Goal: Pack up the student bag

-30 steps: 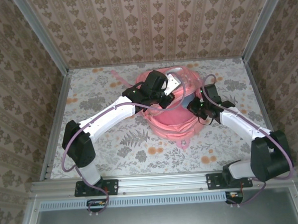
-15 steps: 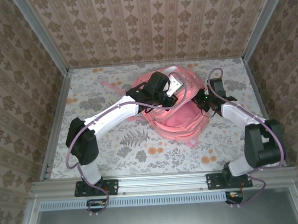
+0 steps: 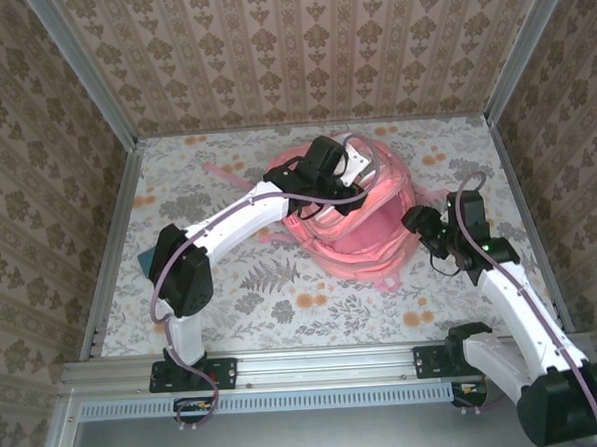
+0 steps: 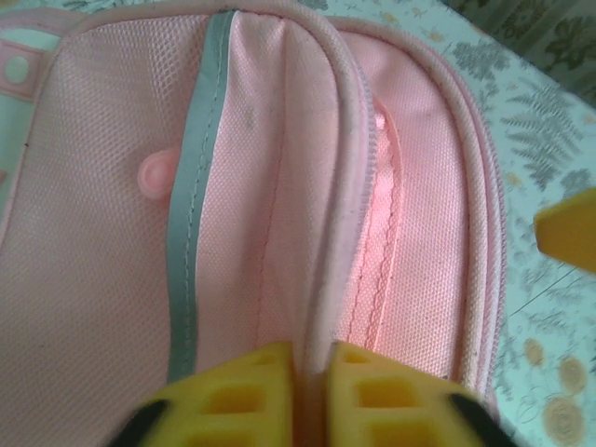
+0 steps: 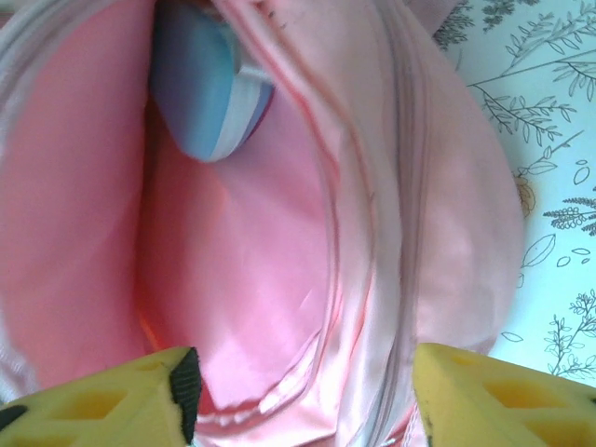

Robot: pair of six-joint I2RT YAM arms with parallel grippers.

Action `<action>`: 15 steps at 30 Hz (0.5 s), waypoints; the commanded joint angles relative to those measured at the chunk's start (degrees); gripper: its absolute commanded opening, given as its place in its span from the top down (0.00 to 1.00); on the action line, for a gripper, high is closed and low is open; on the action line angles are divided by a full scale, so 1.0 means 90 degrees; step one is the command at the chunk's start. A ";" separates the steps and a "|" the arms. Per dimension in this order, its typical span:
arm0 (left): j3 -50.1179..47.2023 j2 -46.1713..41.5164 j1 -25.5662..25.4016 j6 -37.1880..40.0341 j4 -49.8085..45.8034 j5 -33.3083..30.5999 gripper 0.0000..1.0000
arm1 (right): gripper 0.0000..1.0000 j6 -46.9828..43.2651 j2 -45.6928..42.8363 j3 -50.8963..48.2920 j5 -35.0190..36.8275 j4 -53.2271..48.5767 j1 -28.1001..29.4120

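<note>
the student bag [image 4: 251, 140] is matt woven cloth, its lining [image 5: 233, 261] smooth.

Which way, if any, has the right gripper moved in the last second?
Yes. The right gripper has backed off the student bag, rightward toward the table's right rail, jaws now open.

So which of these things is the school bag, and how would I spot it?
Start at the flowery table. Toward its far middle lies a big soft heap: the bag. It is the only pink thing there, with a grey stripe and its mouth gaping open.
</note>
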 commanded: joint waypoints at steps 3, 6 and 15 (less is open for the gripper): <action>0.0189 -0.0125 0.0334 -0.0979 0.0203 0.0332 0.44 | 0.27 -0.0234 -0.0217 -0.0016 -0.0789 0.0059 0.0014; -0.0390 -0.0477 0.0711 -0.1687 0.0384 0.0100 0.30 | 0.25 -0.0279 -0.0097 0.0014 -0.0940 0.0205 0.0147; -0.2833 -0.1287 0.2066 -0.3991 0.1060 -0.0010 0.41 | 0.20 -0.0224 0.0587 0.0049 -0.0686 0.0582 0.0907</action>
